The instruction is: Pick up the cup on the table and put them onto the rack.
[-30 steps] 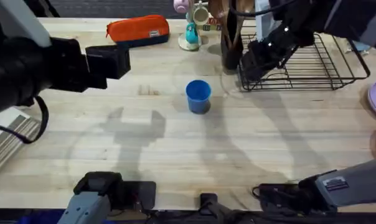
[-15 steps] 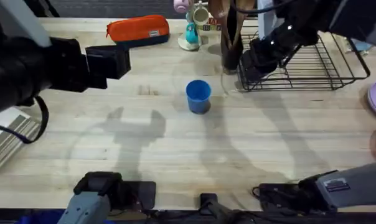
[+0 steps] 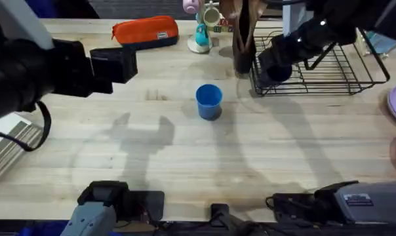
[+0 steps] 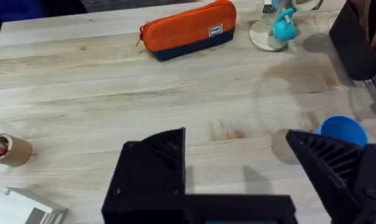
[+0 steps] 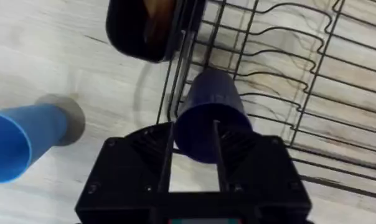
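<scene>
Blue plastic tumbler (image 3: pixel 209 101) stands upright at frame centre on the pale wooden table (image 3: pixel 185 157), not yet collected. Right gripper (image 3: pixel 275 68) releases 1 dark blue cup (image 5: pixel 208 117) over the black wire rack (image 3: pixel 336 69), upper right. Left gripper (image 4: pixel 238 177) released.

The table (image 3: pixel 185 157) carries the cup (image 3: pixel 208 101), the rack (image 3: pixel 329 69) and an orange pouch (image 3: pixel 145 30).
</scene>
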